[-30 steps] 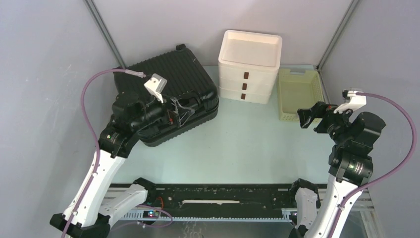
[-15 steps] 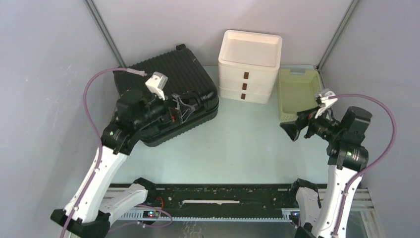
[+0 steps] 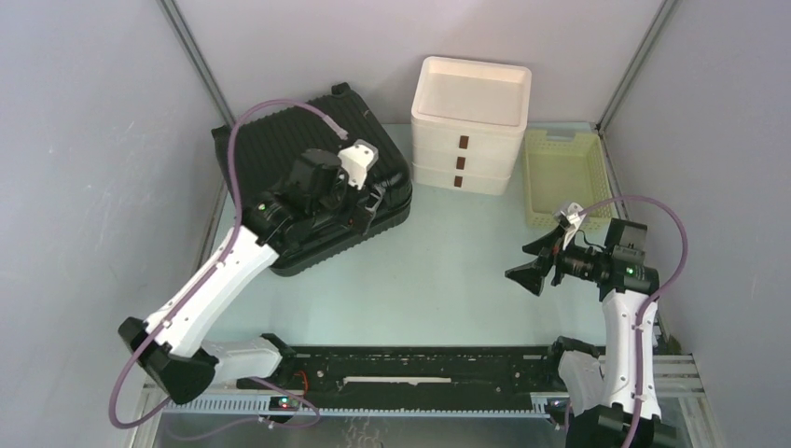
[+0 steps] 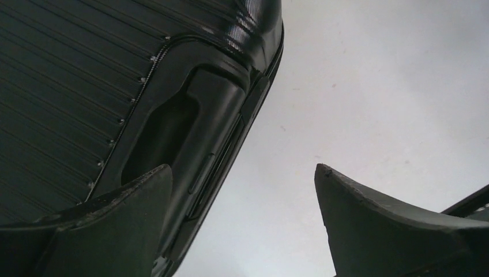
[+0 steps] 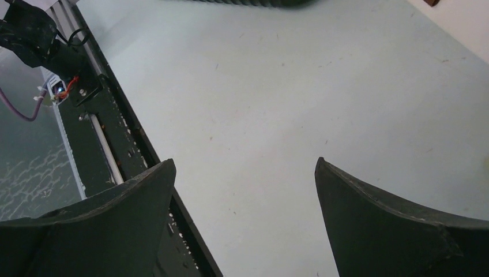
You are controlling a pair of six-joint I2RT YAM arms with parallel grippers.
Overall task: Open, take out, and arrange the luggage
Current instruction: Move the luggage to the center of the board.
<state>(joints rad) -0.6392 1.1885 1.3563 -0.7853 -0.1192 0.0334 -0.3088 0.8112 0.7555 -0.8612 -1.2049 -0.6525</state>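
The luggage (image 3: pixel 280 149), a black ribbed hard-shell suitcase, lies flat and closed at the back left of the table. My left gripper (image 3: pixel 370 207) hangs open over its near right corner, above the side with the recessed handle (image 4: pixel 167 127). In the left wrist view the left gripper (image 4: pixel 243 167) has one finger over the luggage (image 4: pixel 86 69) edge and the other over bare table, and it holds nothing. My right gripper (image 3: pixel 527 264) is open and empty, well above the table on the right. The right wrist view shows only table between the right gripper's (image 5: pixel 245 160) fingers.
A white three-drawer box (image 3: pixel 471 126) stands at the back centre, just right of the suitcase. A pale yellow slatted basket (image 3: pixel 560 177) sits beside it at the back right. A black rail (image 3: pixel 420 369) runs along the near edge. Grey walls close in both sides.
The left arm has lowered and turned over the suitcase's near right corner. The right arm has dropped and moved left, away from the basket. Both grippers stayed open.
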